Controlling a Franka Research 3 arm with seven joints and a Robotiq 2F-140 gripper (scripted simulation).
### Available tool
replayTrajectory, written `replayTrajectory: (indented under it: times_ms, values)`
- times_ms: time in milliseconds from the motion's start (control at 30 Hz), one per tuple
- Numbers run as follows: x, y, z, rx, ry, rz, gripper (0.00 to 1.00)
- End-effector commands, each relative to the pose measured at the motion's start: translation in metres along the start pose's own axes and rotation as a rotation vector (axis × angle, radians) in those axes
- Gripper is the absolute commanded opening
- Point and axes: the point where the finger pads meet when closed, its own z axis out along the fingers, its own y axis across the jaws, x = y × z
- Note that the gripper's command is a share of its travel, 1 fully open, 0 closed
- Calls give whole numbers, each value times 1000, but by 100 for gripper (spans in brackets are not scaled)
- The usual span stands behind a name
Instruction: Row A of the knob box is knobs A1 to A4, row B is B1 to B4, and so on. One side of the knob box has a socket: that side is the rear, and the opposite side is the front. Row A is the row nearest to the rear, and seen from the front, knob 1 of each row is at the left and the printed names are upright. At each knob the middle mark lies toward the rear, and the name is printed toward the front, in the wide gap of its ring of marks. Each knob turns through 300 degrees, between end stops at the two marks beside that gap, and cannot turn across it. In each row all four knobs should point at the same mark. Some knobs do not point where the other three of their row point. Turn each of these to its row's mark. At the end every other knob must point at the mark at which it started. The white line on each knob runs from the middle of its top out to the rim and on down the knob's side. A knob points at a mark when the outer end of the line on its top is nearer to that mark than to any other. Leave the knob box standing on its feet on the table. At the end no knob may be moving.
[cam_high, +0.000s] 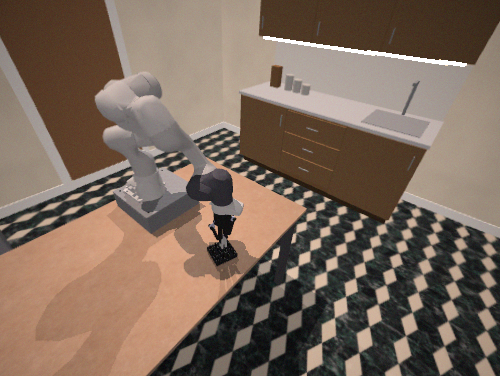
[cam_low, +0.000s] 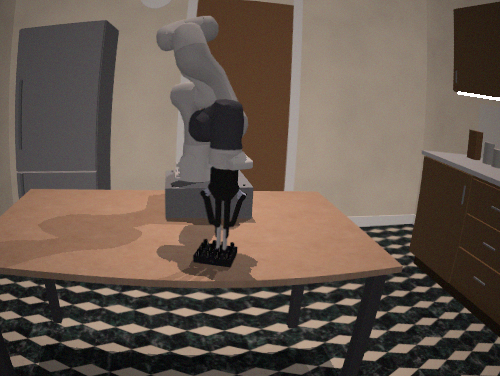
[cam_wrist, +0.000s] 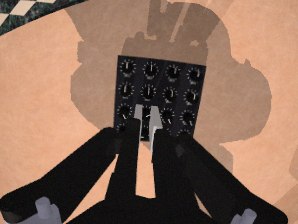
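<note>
The gripper points straight down, and its two fingers are pinched close on one knob of the knob box. That knob sits in the box's row second nearest the camera in the wrist view. The small black box stands on the wooden table, near the edge, in front of the robot's grey base.

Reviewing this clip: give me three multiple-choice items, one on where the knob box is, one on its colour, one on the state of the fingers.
1. The knob box stands: A on the counter; B on the table; C on the floor.
2. Its colour: A black; B white; C red.
3. The gripper fingers are: A spread wide above the box; B narrowed on a knob; C far from the box.

Answers: B, the box sits on the wooden top before the arm's base; A, its body is black; B, the wrist view shows the pads either side of one knob.
</note>
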Motion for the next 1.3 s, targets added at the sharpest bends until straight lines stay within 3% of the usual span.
replayTrajectory:
  times_ms: [0, 900, 1267]
  values:
    - [1, 0, 0, 1, 3, 4, 5]
    - [1, 0, 0, 1, 3, 68, 5]
    - [1, 0, 0, 2, 3, 214, 5]
